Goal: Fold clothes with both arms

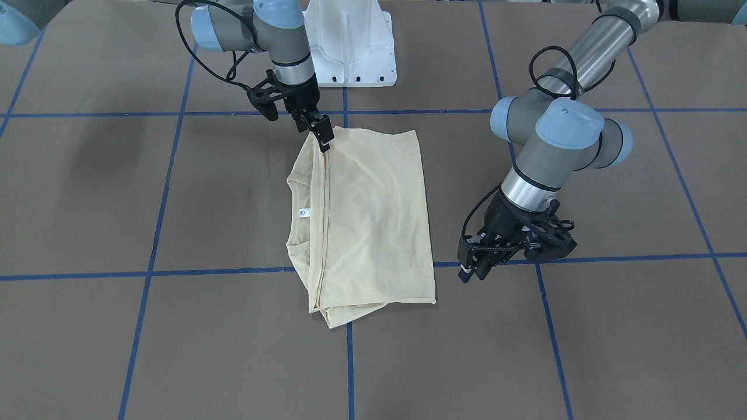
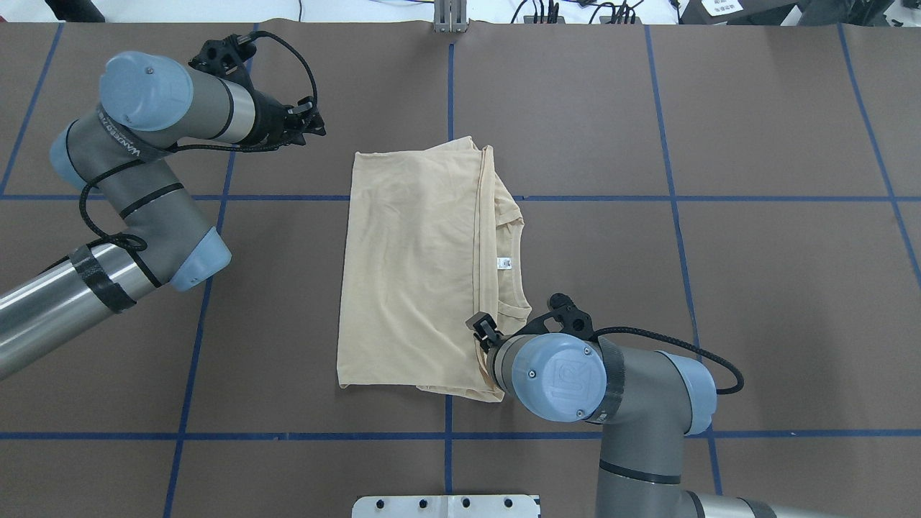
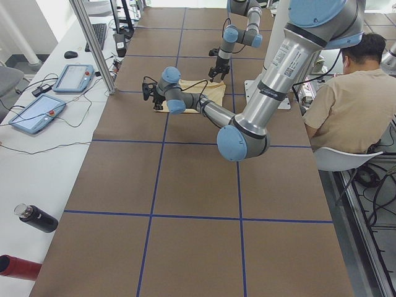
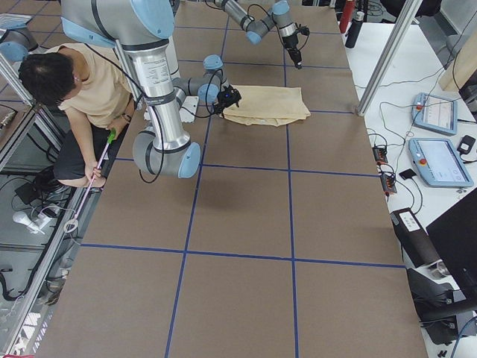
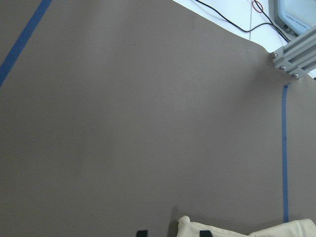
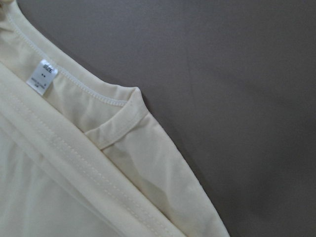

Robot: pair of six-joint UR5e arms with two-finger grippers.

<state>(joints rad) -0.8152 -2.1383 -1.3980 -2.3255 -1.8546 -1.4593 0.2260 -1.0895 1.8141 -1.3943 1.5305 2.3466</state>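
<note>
Pale cream-yellow T-shirt (image 2: 410, 273) is lying flat near the middle of the brown table (image 2: 719, 288), folded into a rough rectangle. Its neck opening and white neck label (image 6: 42, 77) are facing the robot's right. The right gripper (image 1: 323, 139) is reaching down onto the corner of the shirt nearest the robot, and its tips are touching the folded edge there. The front view is showing the fingers as one narrow dark shape, but they are wide apart; it cannot be told whether cloth is pinched between them. The left gripper (image 1: 473, 274) is hanging just off the opposite side of the shirt, clear of the fabric. Its fingertips (image 5: 141, 232) are standing well apart and are holding nothing.
</note>
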